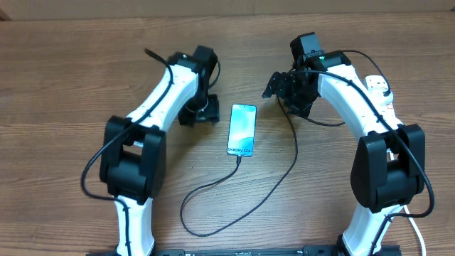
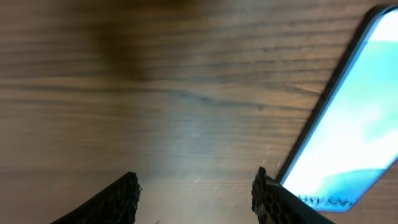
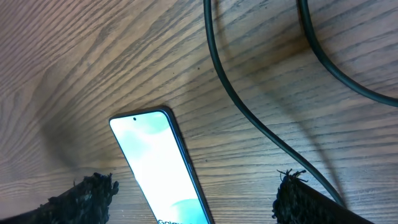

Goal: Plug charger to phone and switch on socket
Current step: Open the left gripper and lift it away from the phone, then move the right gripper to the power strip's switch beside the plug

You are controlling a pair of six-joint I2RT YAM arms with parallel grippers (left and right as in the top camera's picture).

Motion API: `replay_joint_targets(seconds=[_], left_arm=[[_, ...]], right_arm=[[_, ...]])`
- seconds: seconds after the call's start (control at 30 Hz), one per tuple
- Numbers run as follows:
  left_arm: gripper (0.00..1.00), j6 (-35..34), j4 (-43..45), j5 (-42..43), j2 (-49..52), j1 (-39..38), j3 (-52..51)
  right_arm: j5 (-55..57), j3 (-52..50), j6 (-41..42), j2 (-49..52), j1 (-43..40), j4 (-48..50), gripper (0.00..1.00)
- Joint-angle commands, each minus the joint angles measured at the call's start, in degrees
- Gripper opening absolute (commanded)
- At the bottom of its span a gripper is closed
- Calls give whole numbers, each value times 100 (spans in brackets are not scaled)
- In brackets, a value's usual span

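Black charger [image 1: 296, 151] seemingly seated in near end of phone [image 1: 242, 130], mid-table; leave left gripper [image 2: 196, 186] parted and empty beside it; swing right gripper [image 3: 196, 186], wide and empty, to socket [image 1: 380, 87] behind right arm; press switch squarely.

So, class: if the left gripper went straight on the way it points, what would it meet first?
Most likely bare table: the left gripper shows only wood between its open jaws. The phone lies just aside, though depth is unclear.
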Motion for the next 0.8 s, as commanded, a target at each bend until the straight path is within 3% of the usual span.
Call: replay_joint_targets(seconds=[0.0,0.17,0.2,0.23,0.43,0.77], left_arm=[[61,105,-243,-686,-861,0,437],[62,103,-693,-673,-2046,-107,472],[67,105,-791,-673,-2243,-125,472],[100,105,-863,-673,-2420,-133,472],[99,105,-977,-673,-2955,-131,472],[100,105,-909,-671,-2933,-131,470]], right_arm=[[94,72,-48,-166,4,35,86],[94,72,-46,-166,4,57,86],[94,72,-46,-166,4,59,100],[94,72,-46,-166,4,63,100],[92,72,-46,-166,4,136,100],[66,74,-50,-166,4,138,100]])
